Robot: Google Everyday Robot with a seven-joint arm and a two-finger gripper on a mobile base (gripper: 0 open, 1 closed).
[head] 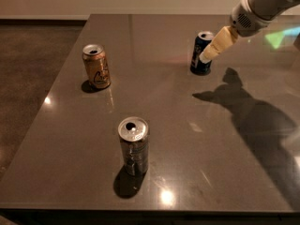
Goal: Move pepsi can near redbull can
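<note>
The pepsi can [199,54] is dark blue with a silver top and stands upright at the far right of the dark table [168,125]. The redbull can [133,146] is silver-grey with dark markings and stands upright near the table's front edge, left of the middle. My gripper [212,50] comes in from the upper right on a white arm. Its cream-coloured fingers [218,43] overlap the right side of the pepsi can at its upper half.
An orange-gold can [96,66] with a dark drawing stands upright at the table's left side. The arm's shadow [253,111] lies on the table's right part. The floor [33,69] to the left is dark.
</note>
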